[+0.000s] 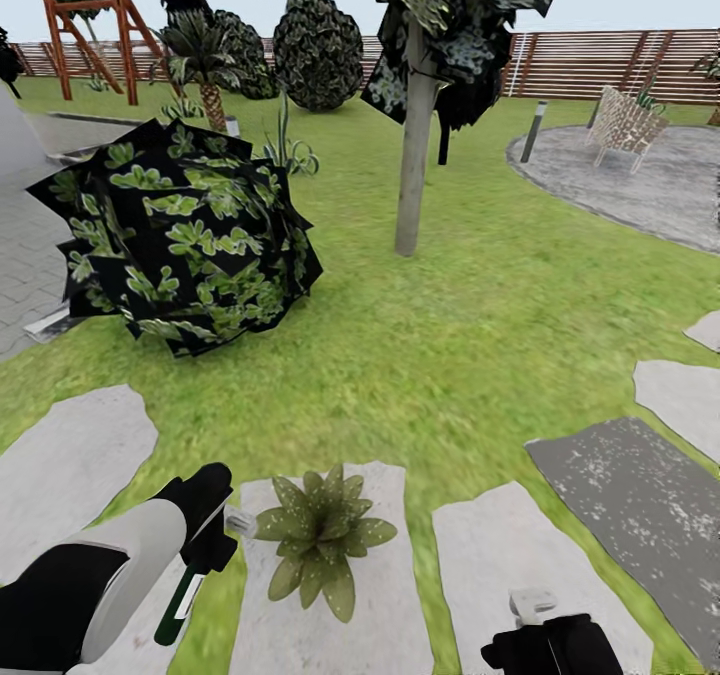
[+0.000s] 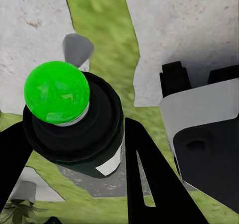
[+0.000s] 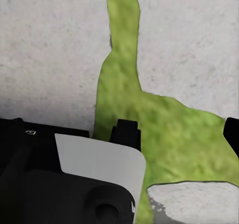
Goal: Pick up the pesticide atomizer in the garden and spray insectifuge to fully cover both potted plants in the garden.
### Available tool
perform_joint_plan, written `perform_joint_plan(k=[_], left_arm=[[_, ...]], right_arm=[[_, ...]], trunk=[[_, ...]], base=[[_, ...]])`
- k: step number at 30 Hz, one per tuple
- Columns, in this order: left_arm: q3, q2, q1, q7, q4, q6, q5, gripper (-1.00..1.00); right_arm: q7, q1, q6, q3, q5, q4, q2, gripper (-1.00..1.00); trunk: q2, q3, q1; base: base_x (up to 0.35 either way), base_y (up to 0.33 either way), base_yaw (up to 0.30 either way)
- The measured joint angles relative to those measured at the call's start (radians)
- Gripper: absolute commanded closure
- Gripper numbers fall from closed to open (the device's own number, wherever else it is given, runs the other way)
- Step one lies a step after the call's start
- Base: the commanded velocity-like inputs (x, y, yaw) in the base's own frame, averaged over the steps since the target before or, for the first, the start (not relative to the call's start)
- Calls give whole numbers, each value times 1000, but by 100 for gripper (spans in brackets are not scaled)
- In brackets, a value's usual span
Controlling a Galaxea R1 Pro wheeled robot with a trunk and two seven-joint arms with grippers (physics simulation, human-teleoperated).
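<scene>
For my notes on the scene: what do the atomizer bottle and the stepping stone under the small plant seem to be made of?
Pesticide atomizer: likely smooth plastic, since its dark green body looks glossy, with a white label. Stepping stone: rough matte stone or concrete, pale grey and mottled, irregular in outline.

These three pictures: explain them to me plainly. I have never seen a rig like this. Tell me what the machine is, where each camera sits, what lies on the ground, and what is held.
This is a simulated two-armed wheeled robot in a garden. The wide picture is from its head camera, looking down over both arms. The other two are from cameras near each gripper, looking along its fingers.

On the ground there is lawn with pale stepping stones. A small potted plant with speckled pointed leaves sits on one stone. Behind it are a dark leafy bush, a tree trunk and a slatted fence.

The left gripper holds the atomizer, a slim dark-green bottle, its pale spray head towards the plant. The right gripper hangs low over the stones; I cannot tell whether it is open.
</scene>
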Motion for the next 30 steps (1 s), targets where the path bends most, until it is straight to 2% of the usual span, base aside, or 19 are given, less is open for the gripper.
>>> perform_joint_plan(k=[6,13,17,30], left_arm=[[0,1,0,0,0,0,0,100],[2,0,0,0,0,0,0,100],[0,1,3,0,0,0,0,100],[0,-1,-18,1,-1,0,0,100]], right_arm=[[1,0,0,0,0,0,0,-100],[0,0,-1,0,0,0,-1,-100],[0,0,0,0,0,0,0,-100],[0,0,1,0,1,0,0,-100]], trunk=[[0,2,0],[0,7,0],[0,8,0],[0,8,0]], base=[[0,48,-285],[0,270,-293],[0,175,-54],[0,4,-1]])
